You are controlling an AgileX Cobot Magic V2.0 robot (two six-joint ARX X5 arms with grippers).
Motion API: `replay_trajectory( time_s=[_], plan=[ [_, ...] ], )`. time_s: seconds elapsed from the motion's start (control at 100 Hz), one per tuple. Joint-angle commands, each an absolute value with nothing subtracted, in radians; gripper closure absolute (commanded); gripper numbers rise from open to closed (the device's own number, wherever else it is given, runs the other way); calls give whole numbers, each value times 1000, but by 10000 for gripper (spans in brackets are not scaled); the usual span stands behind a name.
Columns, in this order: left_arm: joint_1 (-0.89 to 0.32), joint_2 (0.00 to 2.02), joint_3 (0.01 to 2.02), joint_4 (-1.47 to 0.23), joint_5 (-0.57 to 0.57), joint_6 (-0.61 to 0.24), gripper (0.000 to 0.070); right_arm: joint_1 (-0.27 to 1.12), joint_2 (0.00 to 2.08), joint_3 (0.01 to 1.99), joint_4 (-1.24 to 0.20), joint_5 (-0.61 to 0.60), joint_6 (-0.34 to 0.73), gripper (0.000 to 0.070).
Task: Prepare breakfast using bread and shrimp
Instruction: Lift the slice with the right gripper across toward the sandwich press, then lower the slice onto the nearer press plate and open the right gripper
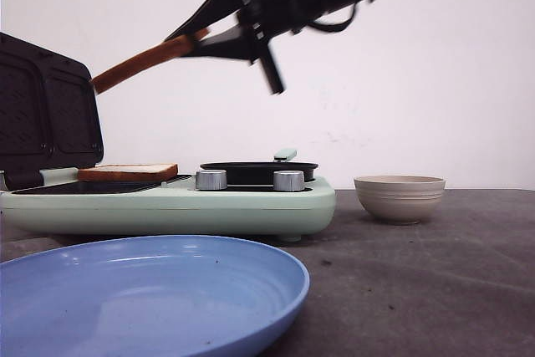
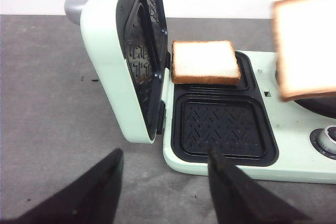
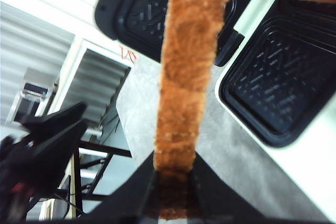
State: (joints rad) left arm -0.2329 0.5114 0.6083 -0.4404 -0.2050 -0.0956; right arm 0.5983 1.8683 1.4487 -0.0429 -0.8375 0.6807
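1. Front view: the right gripper (image 1: 219, 39) is raised above the sandwich maker (image 1: 167, 202), its fingers clamped on one edge of the second slice of bread (image 1: 146, 62), which hangs tilted in the air, crust toward the camera, over the open lid (image 1: 46, 110); the first slice of bread (image 1: 128, 172) already lies flat on the plates of the maker; a round pan (image 1: 257, 170) sits on the maker's other half; a beige bowl (image 1: 399, 197) stands well apart on the table, and a blue plate (image 1: 150, 290) lies in the foreground, nothing visible on it; no shrimp can be made out from this angle.

2. Left wrist view: the left gripper (image 2: 163, 179) hovers with jaws spread and nothing between them, near the front edge of the maker; the first slice (image 2: 203, 61) fills the farther compartment, while the nearer compartment (image 2: 220, 125) is bare; the carried slice (image 2: 307, 45) appears at the side, blurred, above the appliance.

3. Right wrist view: the jaws pinch the crust of the carried slice (image 3: 191, 56) from both sides; below it lie the lid and one unfilled ribbed compartment (image 3: 278, 77).

4. Judgement of progress: one slice is placed, the second is in transit and not yet set down; its likely destination is the bare compartment; the shrimp step, closing the lid and plating appear still to be done.
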Motion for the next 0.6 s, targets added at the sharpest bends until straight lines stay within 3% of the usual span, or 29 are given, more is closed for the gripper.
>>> replay_trajectory(
  time_s=[0.0,0.31,0.59],
  plan=[
    [-234,514,610,-429,-210,-90,416,619,1937,1514,-42,-842,667,700],
    [-234,514,610,-427,-210,-91,416,675,2155,1717,-99,-836,672,700],
    [-234,514,610,-426,-209,-91,416,699,2231,1763,-102,-785,707,700]
  ],
)
